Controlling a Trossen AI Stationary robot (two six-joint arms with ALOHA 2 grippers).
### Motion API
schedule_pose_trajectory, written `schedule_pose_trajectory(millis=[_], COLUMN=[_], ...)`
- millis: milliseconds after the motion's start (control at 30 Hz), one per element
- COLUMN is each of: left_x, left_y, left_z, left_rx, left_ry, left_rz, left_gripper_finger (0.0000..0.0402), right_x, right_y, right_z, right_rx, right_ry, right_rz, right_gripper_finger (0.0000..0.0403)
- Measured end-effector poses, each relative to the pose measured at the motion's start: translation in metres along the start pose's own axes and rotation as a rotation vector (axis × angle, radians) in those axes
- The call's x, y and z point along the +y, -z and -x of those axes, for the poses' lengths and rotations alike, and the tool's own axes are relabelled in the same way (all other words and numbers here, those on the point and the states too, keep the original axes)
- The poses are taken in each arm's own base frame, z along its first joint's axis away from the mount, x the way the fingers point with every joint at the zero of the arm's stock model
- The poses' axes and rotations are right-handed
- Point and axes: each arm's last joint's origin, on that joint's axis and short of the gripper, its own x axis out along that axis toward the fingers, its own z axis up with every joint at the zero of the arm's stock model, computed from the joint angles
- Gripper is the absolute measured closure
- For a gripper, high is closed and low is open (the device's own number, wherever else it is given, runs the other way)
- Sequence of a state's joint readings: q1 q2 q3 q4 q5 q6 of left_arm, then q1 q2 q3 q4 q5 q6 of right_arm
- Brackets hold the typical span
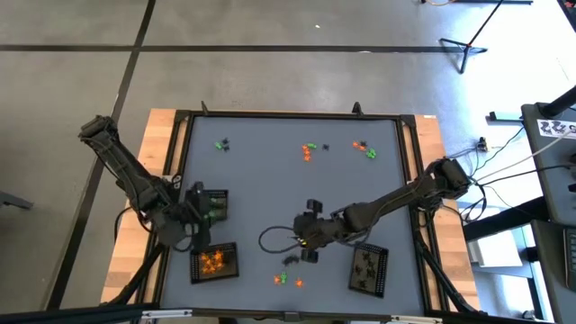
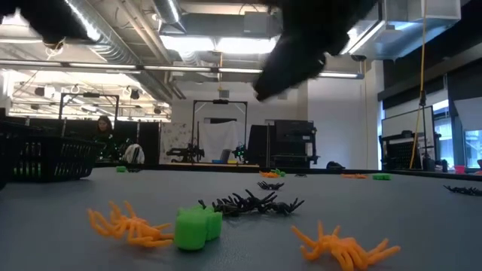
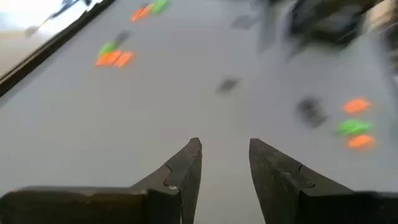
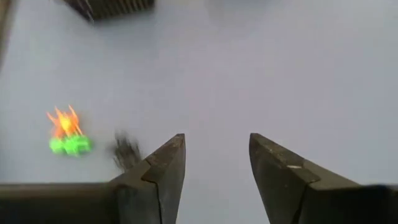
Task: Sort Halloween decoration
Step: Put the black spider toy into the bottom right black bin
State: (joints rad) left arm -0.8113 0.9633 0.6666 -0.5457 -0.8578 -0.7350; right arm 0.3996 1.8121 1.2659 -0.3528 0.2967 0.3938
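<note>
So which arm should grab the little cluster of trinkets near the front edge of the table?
Probably the right: its open gripper hovers just beside the orange, green and black trinkets, while the left gripper sits over the trays.

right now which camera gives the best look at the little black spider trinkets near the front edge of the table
The low view: the black spiders lie close and sharp, legs distinct, between orange trinkets and a green one. The high view shows only a dark speck by the right gripper. The right wrist view shows a dark blur; the left wrist view, blurred dark spots.
</note>
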Motion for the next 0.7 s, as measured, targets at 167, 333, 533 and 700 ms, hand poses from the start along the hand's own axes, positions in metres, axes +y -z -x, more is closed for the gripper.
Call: schedule_pose_trajectory(millis=[167, 333, 533, 700], left_x=[-0.027, -0.047, -0.069, -0.08], left_y=[-0.018, -0.018, -0.011, -0.01], left_z=[-0.003, -0.017, -0.035, -0.046], left_rx=[-0.168, -0.211, -0.256, -0.297], left_ry=[0.138, 0.176, 0.185, 0.211], left_rz=[-0.038, -0.104, -0.143, -0.158], left_gripper_finger=[0.028, 0.028, 0.028, 0.028], right_x=[-0.003, 0.0, 0.012, 0.004], right_y=[0.015, 0.026, 0.036, 0.036], right_z=[-0.009, -0.021, -0.032, -0.035], right_rx=[0.115, 0.156, 0.175, 0.143], right_ry=[0.035, -0.056, -0.089, 0.034], right_rz=[-0.042, -0.071, -0.043, -0.041], right_gripper_finger=[0.0226, 0.0226, 0.0226, 0.0226])
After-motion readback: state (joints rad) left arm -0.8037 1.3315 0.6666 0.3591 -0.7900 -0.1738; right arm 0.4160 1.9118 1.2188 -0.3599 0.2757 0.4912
